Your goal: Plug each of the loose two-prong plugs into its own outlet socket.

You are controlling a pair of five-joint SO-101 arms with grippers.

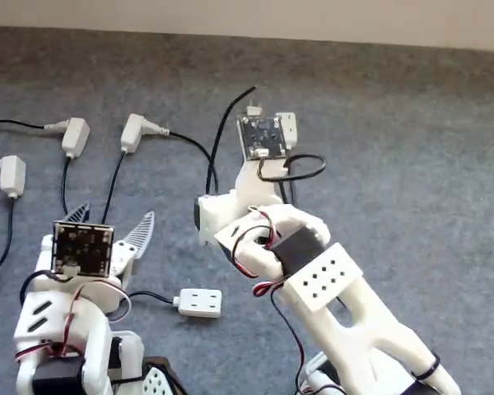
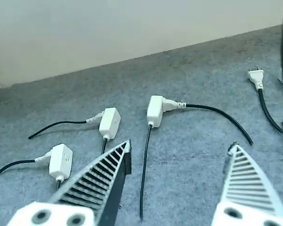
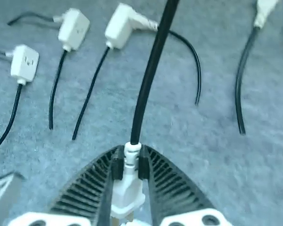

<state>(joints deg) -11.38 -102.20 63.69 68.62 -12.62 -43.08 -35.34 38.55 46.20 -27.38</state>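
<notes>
While the right end effector [image 3: 130, 157] is clamped on a white two-prong plug [image 3: 127, 190], whose black cord [image 3: 151, 70] runs away over the grey table [image 3: 217, 155], the left end effector [image 2: 180, 147] hangs with fingers spread wide, gripping nothing. Beyond it a white socket [image 2: 155, 110] lies with a cord plugged in, two more beside it, and a loose plug [image 2: 255, 77] lies well apart.
</notes>
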